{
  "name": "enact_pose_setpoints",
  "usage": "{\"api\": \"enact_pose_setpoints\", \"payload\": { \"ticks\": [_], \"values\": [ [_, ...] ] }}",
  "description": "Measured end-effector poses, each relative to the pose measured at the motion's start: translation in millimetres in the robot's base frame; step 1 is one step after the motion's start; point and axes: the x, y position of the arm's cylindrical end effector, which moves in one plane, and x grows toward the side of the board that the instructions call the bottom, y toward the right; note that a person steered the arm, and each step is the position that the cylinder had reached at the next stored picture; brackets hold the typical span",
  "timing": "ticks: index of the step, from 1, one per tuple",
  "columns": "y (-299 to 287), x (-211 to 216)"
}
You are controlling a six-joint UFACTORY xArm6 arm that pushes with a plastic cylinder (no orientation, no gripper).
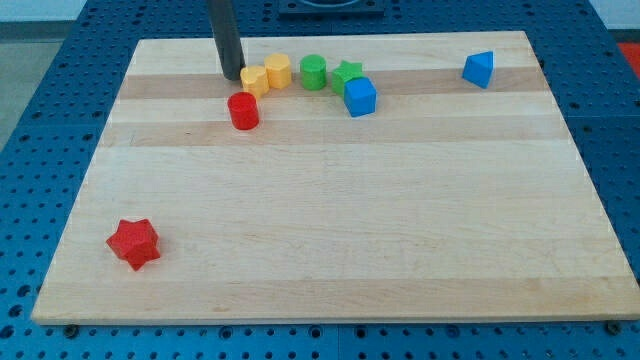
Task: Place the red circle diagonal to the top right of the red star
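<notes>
The red circle [243,110] stands on the wooden board near the view's top, left of centre. The red star [134,243] lies far from it, near the board's bottom left corner. My tip [231,76] rests on the board just above and slightly left of the red circle, close to the left side of a yellow block [254,80]. A small gap shows between my tip and the red circle.
A row of blocks runs right of my tip: two yellow blocks, the second [278,70], a green circle [313,72], a green star [347,73] and a blue cube [360,96]. A blue block [479,69] sits near the top right corner. The board [330,220] has blue table around it.
</notes>
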Motion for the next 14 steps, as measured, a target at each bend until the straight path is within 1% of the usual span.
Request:
{"api": "enact_pose_setpoints", "payload": {
  "ticks": [1,2,3,4,5,6,7,8,9,10,11,12,13,14],
  "values": [
    [0.0,7.4],
    [0.0,46.0],
    [-0.1,99.7],
    [-0.1,129.8],
    [-0.1,131.4],
    [-1.8,115.2],
    [13.3,137.0],
    [68.0,208.3],
    [69.5,215.1],
    [107.4,161.4],
    [135.8,73.9],
    [132.7,73.1],
    [102.2,73.1],
    [52.3,76.9]
  ]
}}
